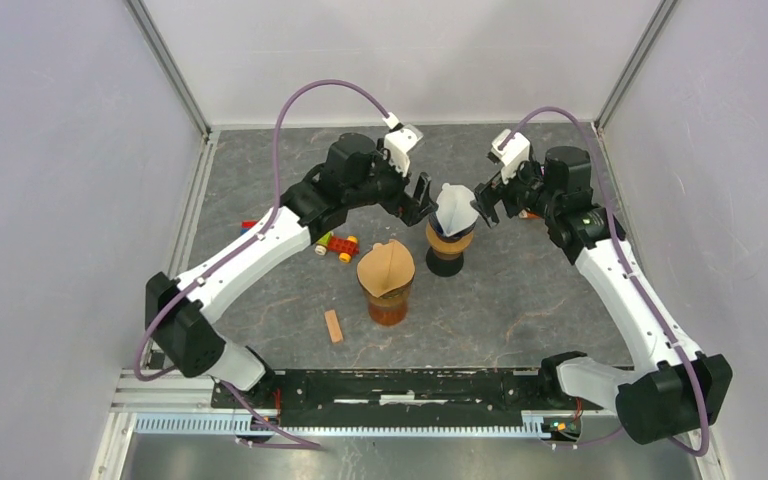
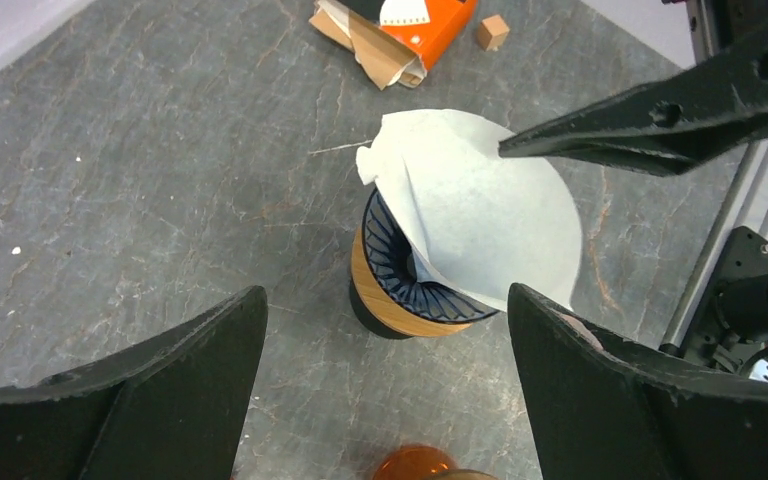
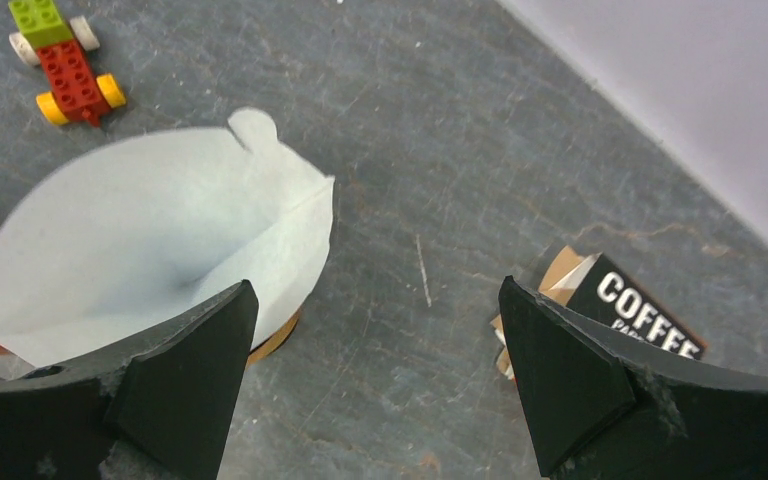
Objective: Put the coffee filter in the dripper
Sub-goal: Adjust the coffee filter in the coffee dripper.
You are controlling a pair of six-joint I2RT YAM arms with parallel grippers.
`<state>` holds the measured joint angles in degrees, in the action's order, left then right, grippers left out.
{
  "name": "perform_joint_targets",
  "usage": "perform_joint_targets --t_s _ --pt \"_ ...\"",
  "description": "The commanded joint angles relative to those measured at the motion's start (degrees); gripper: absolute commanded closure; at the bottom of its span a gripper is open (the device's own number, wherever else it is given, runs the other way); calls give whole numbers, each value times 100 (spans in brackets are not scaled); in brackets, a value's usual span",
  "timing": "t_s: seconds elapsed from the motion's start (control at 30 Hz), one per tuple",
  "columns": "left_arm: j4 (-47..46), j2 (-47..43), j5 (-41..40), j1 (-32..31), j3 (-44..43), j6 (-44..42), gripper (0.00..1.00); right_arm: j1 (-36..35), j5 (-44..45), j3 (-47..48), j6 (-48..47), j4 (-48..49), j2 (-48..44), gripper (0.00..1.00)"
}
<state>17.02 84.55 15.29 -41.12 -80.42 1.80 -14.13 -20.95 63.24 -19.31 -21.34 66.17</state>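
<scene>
Left fingers (image 2: 150,400) and right fingers (image 3: 160,390) released, empty, flanking paper filter (image 2: 480,210) sitting crooked in dripper (image 2: 390,290); any brush could tip it out.

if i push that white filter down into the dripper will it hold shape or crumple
Probably floppy: the white filter is thin paper, creased, its edge curling. Likely light, so a nudge could shift it; it sits tilted, only partly in the dripper.

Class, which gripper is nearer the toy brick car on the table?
Left. The left gripper hangs between the toy car and the white filter; the right gripper is beyond that filter.
</scene>
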Motion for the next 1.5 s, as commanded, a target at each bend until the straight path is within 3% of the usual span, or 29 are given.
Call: perform_joint_targets --t_s 0.0,1.13,1.47 --pt "-247 263 -164 -62 -378 115 4 172 -443 -287 188 361 -105 2" --pt "-656 737 -660 -61 334 -735 4 341 -824 -778 156 577 5 2" --pt "-589 696 -587 -60 118 -750 3 347 -1037 -391 208 387 73 2"
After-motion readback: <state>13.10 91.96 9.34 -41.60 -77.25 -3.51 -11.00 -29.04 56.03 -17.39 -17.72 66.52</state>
